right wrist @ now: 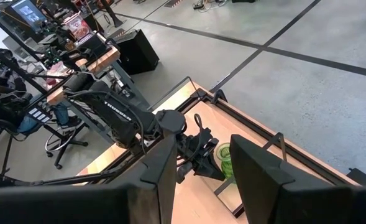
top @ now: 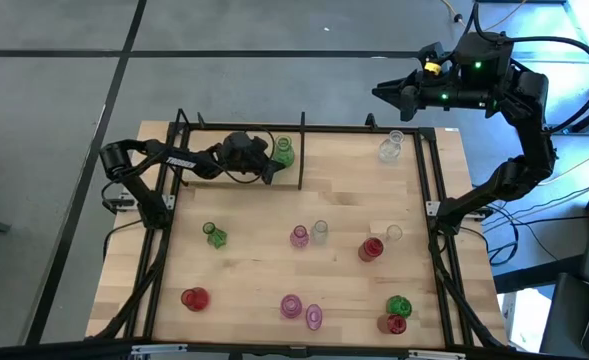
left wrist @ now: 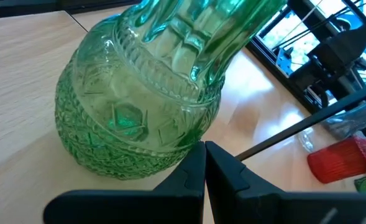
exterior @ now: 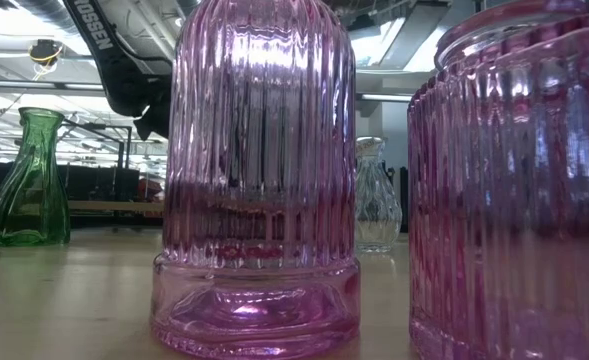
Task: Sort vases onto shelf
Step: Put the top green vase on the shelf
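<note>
Light-wood table (top: 264, 250) with scattered vases (top: 299, 236), grey floor (top: 274, 60) around.

Green vase (left wrist: 133, 106): glossy translucent glass, embossed diamond pattern on the body, ribbed neck; pink vase (exterior: 256, 170): clear-tinted glass, vertical ribs, smooth base; counter (top: 254, 265): pale wood, matt, visible grain; shelf (top: 239, 180): thin black metal rods; left gripper (left wrist: 204, 177): matt black plastic.

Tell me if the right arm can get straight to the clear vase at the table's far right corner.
Probably yes. The right gripper hangs open above the far edge, just left of the clear vase, and nothing stands between them. The left gripper is shut beside a green vase on the shelf, well clear.
</note>
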